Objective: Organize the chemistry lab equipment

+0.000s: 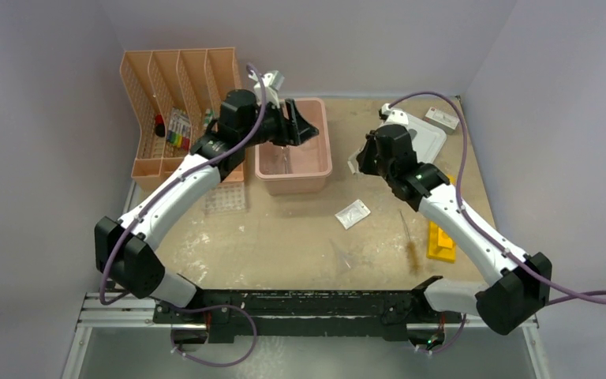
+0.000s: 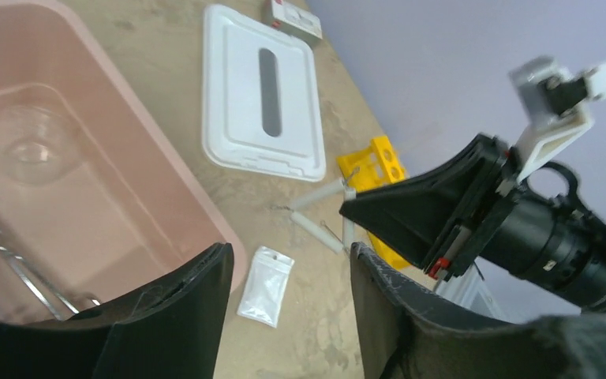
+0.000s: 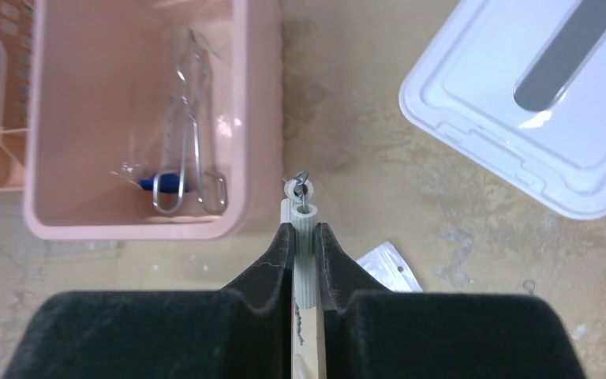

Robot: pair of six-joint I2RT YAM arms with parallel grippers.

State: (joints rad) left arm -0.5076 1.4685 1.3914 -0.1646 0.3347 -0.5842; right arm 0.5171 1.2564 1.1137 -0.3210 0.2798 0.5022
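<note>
My right gripper (image 3: 305, 233) is shut on thin whitish ribbed rods (image 3: 304, 213) with wire loops at their ends, held above the table between the pink bin and the white lid; it also shows in the top view (image 1: 360, 162). My left gripper (image 2: 290, 260) is open and empty, hovering over the pink bin's right side in the top view (image 1: 304, 126). Metal forceps (image 3: 193, 150) and a blue-capped tube (image 3: 162, 183) lie in the bin. A small clear bag (image 1: 353, 213) lies on the table. The yellow holed rack (image 1: 440, 241) is at the right. The clear tube tray (image 1: 226, 197) sits left of the bin.
The pink bin (image 1: 321, 170) stands at centre back, with the peach file organizer (image 1: 173, 87) behind the left arm. The white lid (image 1: 430, 134) and a small white box (image 1: 442, 118) lie at the back right. A thin brush (image 1: 410, 241) lies beside the yellow rack.
</note>
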